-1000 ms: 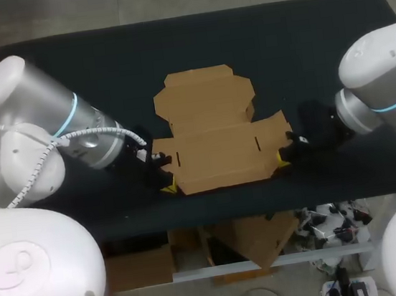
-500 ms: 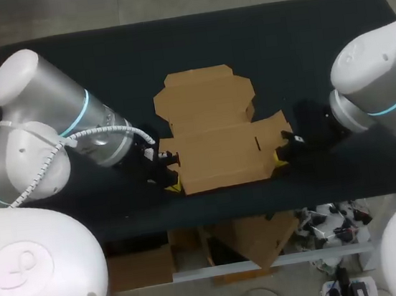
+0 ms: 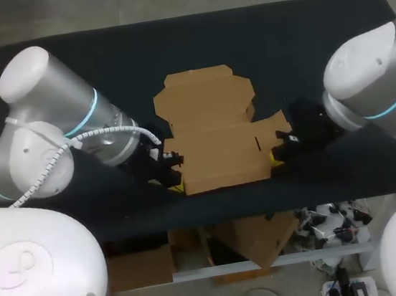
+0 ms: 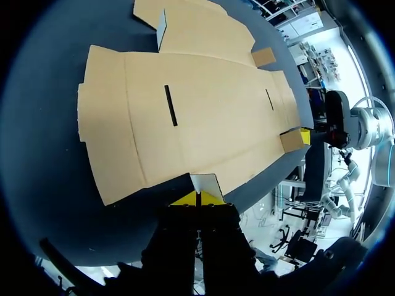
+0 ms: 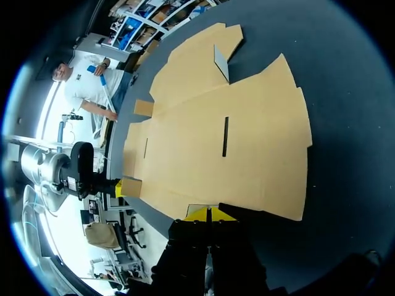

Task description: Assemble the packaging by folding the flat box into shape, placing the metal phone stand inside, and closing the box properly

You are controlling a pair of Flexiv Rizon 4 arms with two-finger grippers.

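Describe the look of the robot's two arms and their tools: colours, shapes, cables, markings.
Both the left arm and right arm are thick, rounded, silvery-white tubes, each with a thin light-blue ring. A white ribbed cable loops along the left arm only. The left tool and right tool are black with two bright yellow tips.

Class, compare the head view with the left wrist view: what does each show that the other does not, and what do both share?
Head view only: the left arm with its silver body, and the whole outline of the flat box. Left wrist view only: the left gripper close up, its yellow tips shut on a small lifted corner flap. Both: the box lying unfolded on the dark table, with the right gripper at its opposite near corner.
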